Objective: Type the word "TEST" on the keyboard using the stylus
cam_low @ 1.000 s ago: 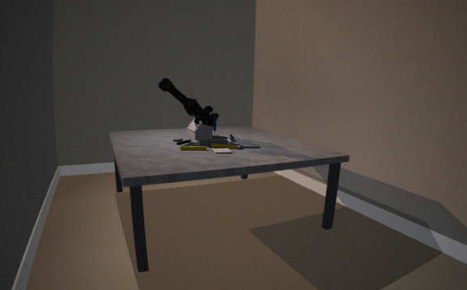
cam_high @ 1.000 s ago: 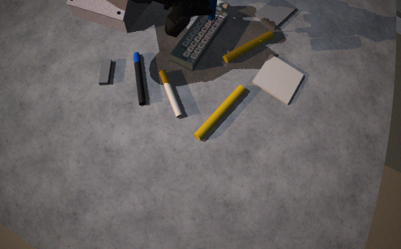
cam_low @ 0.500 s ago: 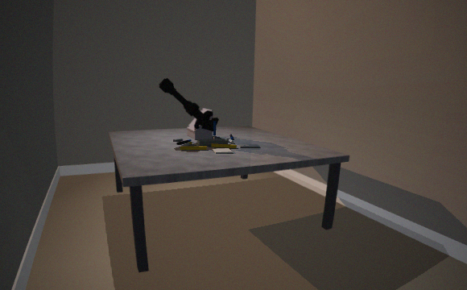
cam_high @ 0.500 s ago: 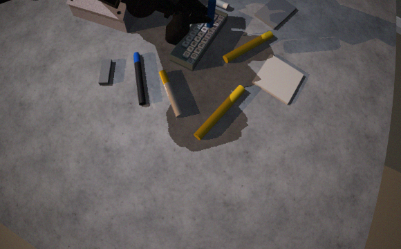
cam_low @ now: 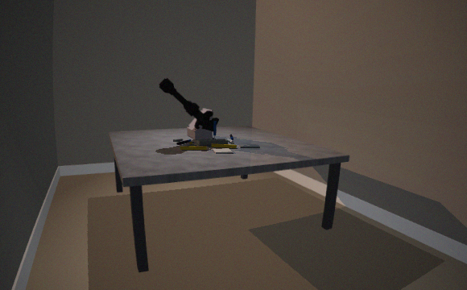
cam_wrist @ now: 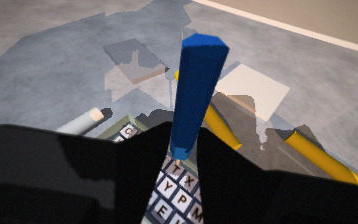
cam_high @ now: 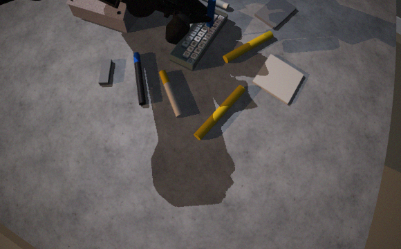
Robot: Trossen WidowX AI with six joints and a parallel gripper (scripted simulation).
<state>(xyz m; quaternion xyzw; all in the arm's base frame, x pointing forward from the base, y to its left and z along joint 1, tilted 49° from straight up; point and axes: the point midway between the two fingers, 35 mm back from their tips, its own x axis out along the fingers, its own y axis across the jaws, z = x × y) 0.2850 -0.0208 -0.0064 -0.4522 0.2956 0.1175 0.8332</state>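
Note:
The keyboard [cam_high: 199,43] [cam_wrist: 181,199] lies on the desk, green-rimmed with white letter keys. The blue stylus [cam_high: 211,10] [cam_low: 215,128] [cam_wrist: 198,85] stands nearly upright over it. My gripper [cam_high: 209,19] [cam_wrist: 185,130] is shut on the stylus, with a black finger on either side of its lower part. In the wrist view the stylus's pale tip is at the upper edge of the T key [cam_wrist: 176,169], with X beside it and Y and P below. Whether the tip presses the key cannot be told. The fingers hide many of the keys.
Two yellow sticks [cam_high: 249,46] [cam_high: 219,112], a white-and-yellow marker [cam_high: 171,95], a black-and-blue marker [cam_high: 140,81] and a small grey block [cam_high: 106,72] lie around the keyboard. A white square [cam_high: 278,79] [cam_wrist: 255,90], a grey square [cam_high: 276,13] [cam_wrist: 136,60] and a white marker [cam_wrist: 82,121] also lie nearby.

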